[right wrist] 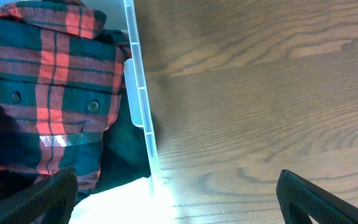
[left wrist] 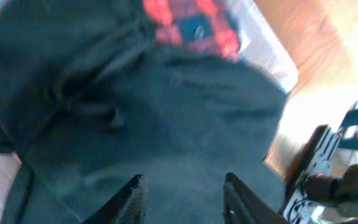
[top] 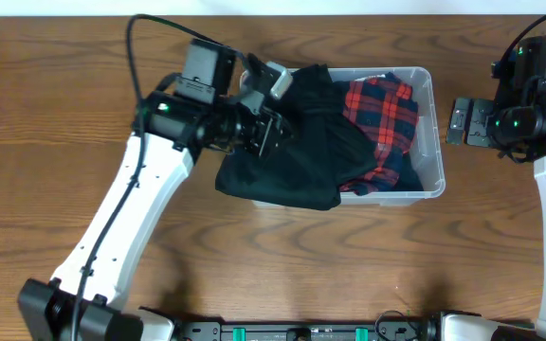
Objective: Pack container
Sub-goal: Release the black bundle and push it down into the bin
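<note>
Packing underway: dark garment [top: 287, 166] spills over container [top: 433, 142] rim; left gripper [left wrist: 184, 190] and right gripper [top: 457, 121] jaws spread, empty; next, likely, tuck overhang inside.

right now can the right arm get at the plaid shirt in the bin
Probably yes. The right gripper sits open beside the container, the plaid shirt lies uncovered at that end, and the left gripper is over the black garment at the far end.

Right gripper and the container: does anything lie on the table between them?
Nothing. The overhead view shows only bare wooden table between the right gripper and the container.
</note>
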Controlling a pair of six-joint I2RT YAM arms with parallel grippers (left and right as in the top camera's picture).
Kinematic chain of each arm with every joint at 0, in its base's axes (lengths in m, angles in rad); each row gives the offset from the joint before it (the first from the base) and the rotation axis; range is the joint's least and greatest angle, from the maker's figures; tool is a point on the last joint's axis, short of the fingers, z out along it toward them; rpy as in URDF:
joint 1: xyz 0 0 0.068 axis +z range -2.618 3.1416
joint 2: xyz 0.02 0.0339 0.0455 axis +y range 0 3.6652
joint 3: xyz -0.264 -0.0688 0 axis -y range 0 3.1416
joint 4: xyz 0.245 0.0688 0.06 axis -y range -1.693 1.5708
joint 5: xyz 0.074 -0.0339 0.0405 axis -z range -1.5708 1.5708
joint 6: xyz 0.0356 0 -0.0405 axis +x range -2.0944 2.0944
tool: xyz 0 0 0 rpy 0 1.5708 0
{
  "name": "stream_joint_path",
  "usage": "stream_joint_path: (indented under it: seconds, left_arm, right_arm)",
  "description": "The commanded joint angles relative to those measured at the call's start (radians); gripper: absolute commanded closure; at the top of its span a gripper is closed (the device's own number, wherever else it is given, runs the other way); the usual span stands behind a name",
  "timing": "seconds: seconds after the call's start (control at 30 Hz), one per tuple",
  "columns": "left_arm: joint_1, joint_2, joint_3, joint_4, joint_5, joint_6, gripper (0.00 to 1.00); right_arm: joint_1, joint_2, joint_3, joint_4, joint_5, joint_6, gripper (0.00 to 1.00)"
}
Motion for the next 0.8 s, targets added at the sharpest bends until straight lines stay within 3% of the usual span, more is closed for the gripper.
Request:
stream_joint_path:
  seconds: [0.0, 0.23, 0.5, 0.63, 0.77]
  left_arm:
    - [-0.017, 0.058, -0.011, -0.050, -0.078, 0.009, 0.62]
    - [-0.024, 0.245, -0.013, -0.106, -0.077, -0.009, 0.64]
    - [-0.021, 0.484, -0.012, 0.012, -0.136, -0.025, 0.64]
    - [-0.021, 0.506, -0.009, 0.056, -0.310, -0.062, 0.64]
    - [-0.021, 0.435, 0.049, -0.019, -0.340, -0.061, 0.62]
  right_arm:
    - [-0.003, 0.003, -0.006, 0.000, 0.010, -0.002, 0.01]
    - [-0.003, 0.003, -0.006, 0.000, 0.010, -0.002, 0.01]
    - [-0.003, 0.003, -0.006, 0.000, 0.008, -0.002, 0.01]
    - [-0.003, 0.003, -0.006, -0.001, -0.002, -0.002, 0.01]
    - [-0.003, 0.003, -0.006, -0.001, -0.005, -0.002, 0.01]
